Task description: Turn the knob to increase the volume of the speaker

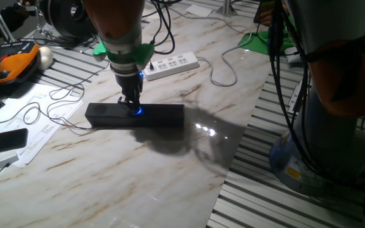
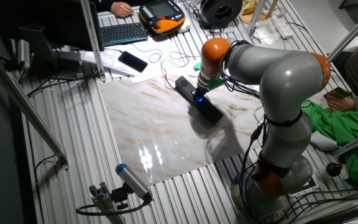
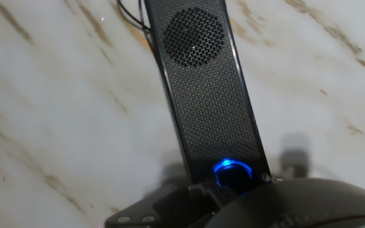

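Note:
The speaker [image 1: 163, 115] is a long black soundbar lying on the marble table [image 1: 138, 177]. It also shows in the other fixed view [image 2: 211, 112] and runs down the middle of the hand view [image 3: 201, 95], grille up. The knob [image 1: 136, 111] glows blue at the bar's middle [image 2: 198, 98] [image 3: 232, 171]. My gripper [image 1: 132, 103] points straight down onto the knob, fingers close together around it. In the hand view the hand's dark body hides the knob's lower half and the fingertips.
A white power strip [image 1: 173, 64] lies behind the speaker. Thin cables [image 1: 56, 114] run left from the bar to papers and a flat black device [image 1: 2, 140]. An orange pendant [image 1: 14, 63] and a keyboard [image 2: 123, 31] sit at the side. The table's edge [image 1: 233, 164] is to the right.

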### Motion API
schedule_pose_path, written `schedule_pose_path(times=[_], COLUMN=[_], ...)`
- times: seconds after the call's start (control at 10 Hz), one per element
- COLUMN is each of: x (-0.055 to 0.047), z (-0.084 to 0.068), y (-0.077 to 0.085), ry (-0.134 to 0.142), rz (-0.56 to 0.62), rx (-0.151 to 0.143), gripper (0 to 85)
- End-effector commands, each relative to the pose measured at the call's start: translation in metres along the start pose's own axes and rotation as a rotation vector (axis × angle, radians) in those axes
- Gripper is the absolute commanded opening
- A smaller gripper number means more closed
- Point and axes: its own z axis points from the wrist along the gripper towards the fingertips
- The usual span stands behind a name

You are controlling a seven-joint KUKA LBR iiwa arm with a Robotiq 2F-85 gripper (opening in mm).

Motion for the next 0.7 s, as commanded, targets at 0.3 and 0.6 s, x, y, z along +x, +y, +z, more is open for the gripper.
schedule_pose_path(times=[0.3,0.6], x=[-0.0001,-0.0002], z=[-0.0002,-0.0003], y=[-0.0005,-0.0016], ry=[0.000,-0.008], rz=[0.139,0.252], rx=[0.004,0.011], gripper=[0.0,0.0])
